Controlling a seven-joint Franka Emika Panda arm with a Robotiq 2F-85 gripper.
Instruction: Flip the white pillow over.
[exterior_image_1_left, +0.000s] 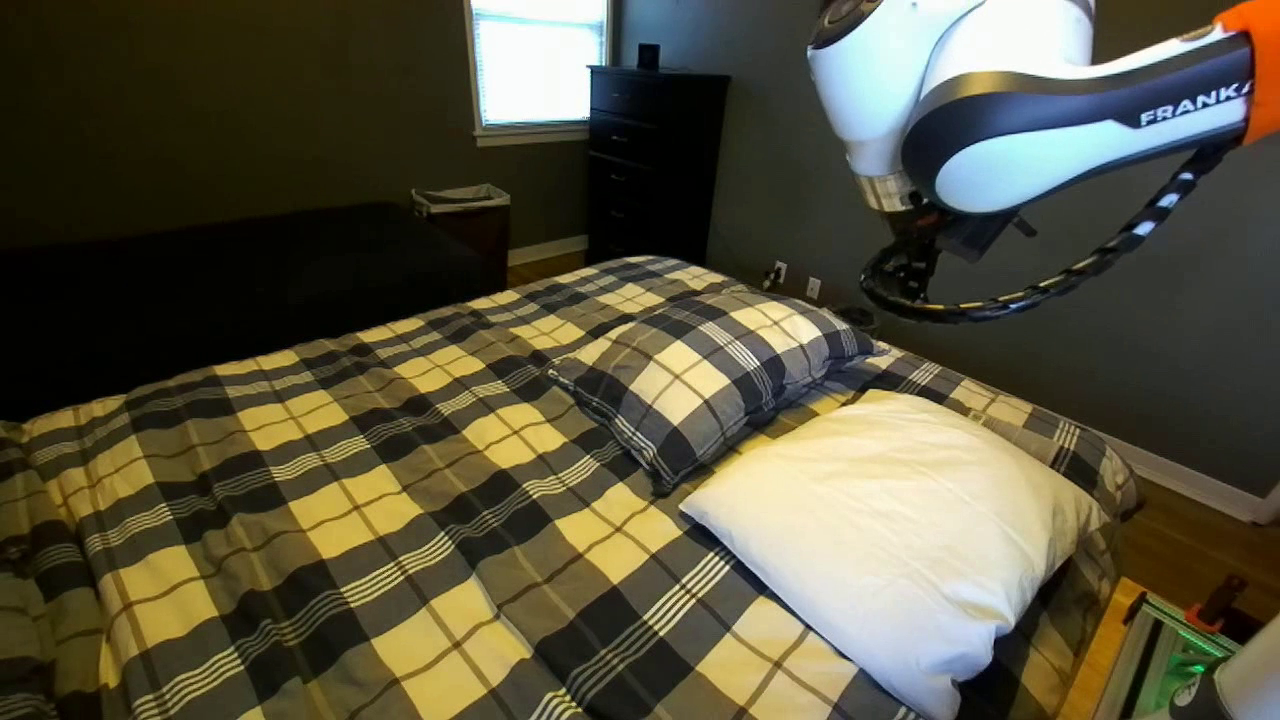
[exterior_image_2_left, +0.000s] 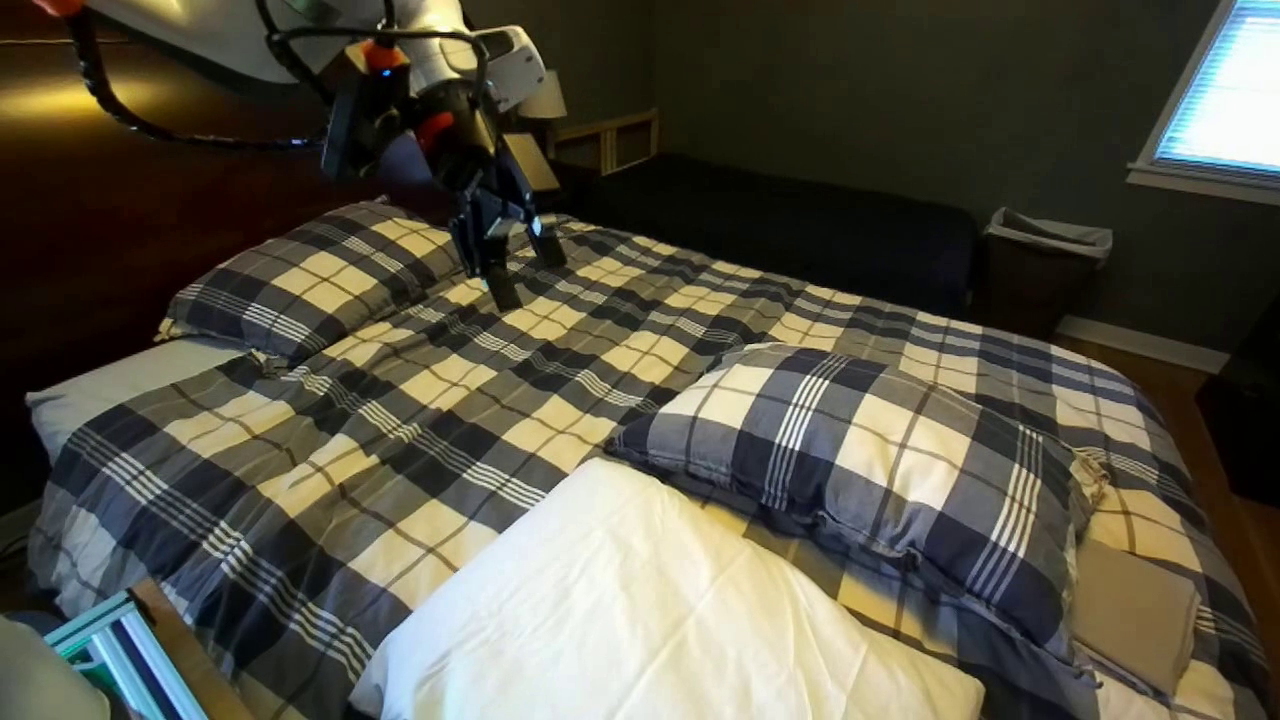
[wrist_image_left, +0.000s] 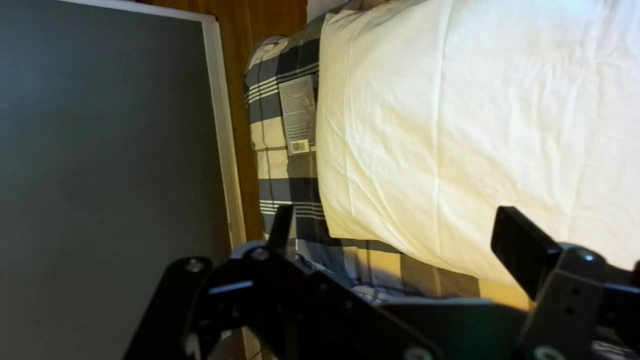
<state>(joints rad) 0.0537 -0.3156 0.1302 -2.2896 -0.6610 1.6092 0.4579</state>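
The window is overexposed in both exterior views and the wall left dim; in the wrist view the gripper is rendered dark and soft-edged

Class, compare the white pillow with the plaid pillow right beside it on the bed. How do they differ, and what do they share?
Pattern: the white pillow is plain, while the plaid pillow is checked in pale yellow, grey and dark tones.
Position: the white pillow lies nearer the green-lit metal frame; the plaid pillow lies farther from it.
Shared: both rest on the checked bedspread, and neither is in the gripper.
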